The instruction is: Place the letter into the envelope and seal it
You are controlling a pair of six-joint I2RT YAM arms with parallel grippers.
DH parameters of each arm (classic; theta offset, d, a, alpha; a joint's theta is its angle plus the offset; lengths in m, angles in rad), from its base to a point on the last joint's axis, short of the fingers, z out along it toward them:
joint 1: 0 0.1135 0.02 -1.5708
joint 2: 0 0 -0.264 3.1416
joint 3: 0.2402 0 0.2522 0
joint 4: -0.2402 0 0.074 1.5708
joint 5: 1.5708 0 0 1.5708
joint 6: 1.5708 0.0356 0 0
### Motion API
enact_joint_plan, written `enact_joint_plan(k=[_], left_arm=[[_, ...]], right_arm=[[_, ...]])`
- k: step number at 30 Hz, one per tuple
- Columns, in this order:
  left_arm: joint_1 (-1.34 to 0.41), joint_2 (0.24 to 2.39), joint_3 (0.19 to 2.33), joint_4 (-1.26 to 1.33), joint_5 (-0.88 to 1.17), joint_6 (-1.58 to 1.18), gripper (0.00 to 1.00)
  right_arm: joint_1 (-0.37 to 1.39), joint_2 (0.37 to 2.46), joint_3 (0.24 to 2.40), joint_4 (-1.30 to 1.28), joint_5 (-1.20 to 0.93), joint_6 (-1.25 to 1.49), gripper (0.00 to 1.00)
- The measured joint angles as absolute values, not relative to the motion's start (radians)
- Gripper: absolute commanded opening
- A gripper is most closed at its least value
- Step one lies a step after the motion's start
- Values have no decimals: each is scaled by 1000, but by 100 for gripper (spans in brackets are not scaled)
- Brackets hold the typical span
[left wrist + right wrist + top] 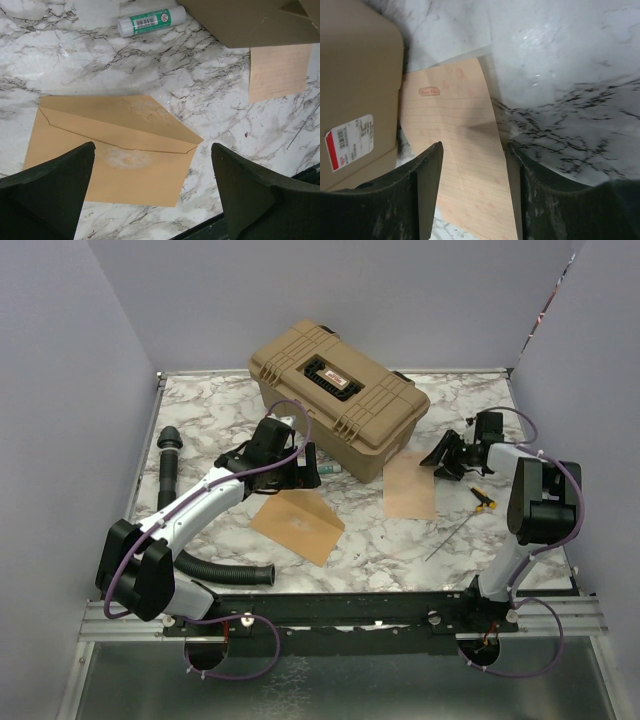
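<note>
Right wrist cam: right claw half-open straddling the letter, looks set to pinch it, left claw wide, empty over the envelope

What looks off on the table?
The envelope lies at an angle on the marble table, with a whitish smear just below its flap edge.

kraft-brown envelope, pale pink lined letter, tan case, white-grey marbled table.
</note>
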State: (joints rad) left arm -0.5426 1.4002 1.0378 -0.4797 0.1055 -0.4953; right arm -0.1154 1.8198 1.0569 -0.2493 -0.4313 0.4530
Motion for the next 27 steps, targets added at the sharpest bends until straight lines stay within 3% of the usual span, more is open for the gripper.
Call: enact_joint_plan(k=[10,16,20,27], left_arm=[[-543,1400,1042,-469,103,-495,99],[-543,1400,1042,-469,101,-495,99],[-543,1400,1042,-469,101,-495,99],[-543,1399,1042,-459,101,-495,99]], right_arm=[[-115,1820,963,-132,-615,455,43],[-115,1827,921,-74,-657,454,21],[-115,1835,888,-17,-681,469,1],[-115,1806,836,24,-665,506,0]])
